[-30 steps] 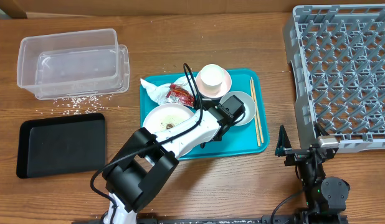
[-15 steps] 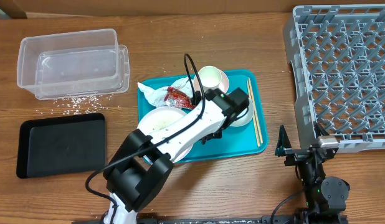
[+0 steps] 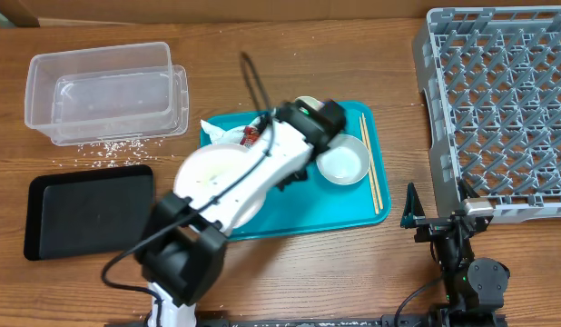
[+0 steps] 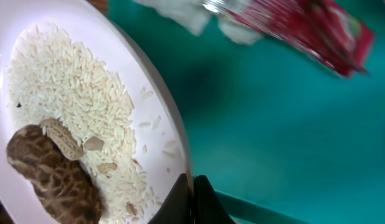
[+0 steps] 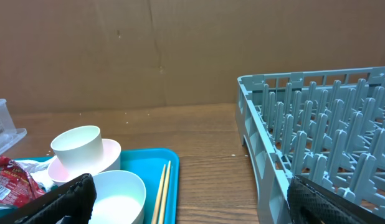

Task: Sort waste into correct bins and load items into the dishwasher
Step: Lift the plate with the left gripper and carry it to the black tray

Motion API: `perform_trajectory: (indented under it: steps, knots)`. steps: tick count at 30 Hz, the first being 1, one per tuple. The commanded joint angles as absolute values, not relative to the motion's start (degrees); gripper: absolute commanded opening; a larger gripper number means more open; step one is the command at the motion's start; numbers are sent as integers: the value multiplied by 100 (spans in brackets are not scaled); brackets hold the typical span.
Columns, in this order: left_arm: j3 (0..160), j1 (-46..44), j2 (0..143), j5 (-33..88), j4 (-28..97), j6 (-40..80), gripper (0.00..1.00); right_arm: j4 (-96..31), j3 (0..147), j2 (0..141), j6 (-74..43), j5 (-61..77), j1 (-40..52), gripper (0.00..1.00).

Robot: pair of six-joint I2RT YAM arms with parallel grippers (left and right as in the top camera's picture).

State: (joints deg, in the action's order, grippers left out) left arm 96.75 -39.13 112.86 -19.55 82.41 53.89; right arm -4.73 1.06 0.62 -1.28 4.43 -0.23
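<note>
From overhead, the left arm (image 3: 262,168) has swung its wrist off the pale bowl (image 3: 344,163), which is now fully uncovered, and up against the small white cup (image 3: 303,101), which it partly hides. The white plate (image 3: 208,177) has travelled left with it and now overhangs the teal tray's (image 3: 326,209) left edge. The right gripper (image 3: 410,211) has not moved, and the dish rack (image 3: 498,100) stands just ahead of it.

In the left wrist view, the left gripper (image 4: 192,200) is pinched tight on the plate's rim. Rice (image 4: 74,106) and a brown food scrap (image 4: 49,174) lie on the plate to its left. A red wrapper (image 4: 304,25) and a napkin (image 4: 199,15) lie ahead of it.

In the right wrist view, the right gripper's fingers stand wide apart and hold nothing. The cup on its saucer (image 5: 108,154), the bowl and the chopsticks (image 5: 161,193) lie ahead-left, and the rack is ahead-right.
</note>
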Motion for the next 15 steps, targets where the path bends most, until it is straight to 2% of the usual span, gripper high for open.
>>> perform_trajectory:
  steps: [1, 8, 15]
  knots:
    - [9824, -3142, 10892, -2088, 8427, 5325, 4, -451, 47, 16, -134, 390, -1, 100]
    - [9824, -1612, 10884, -1756, 8665, 5004, 4, -451, 47, 16, -134, 390, -1, 100]
    - [9824, -318, 10829, -602, 8508, 4036, 4, -451, 47, 16, -134, 390, -1, 100]
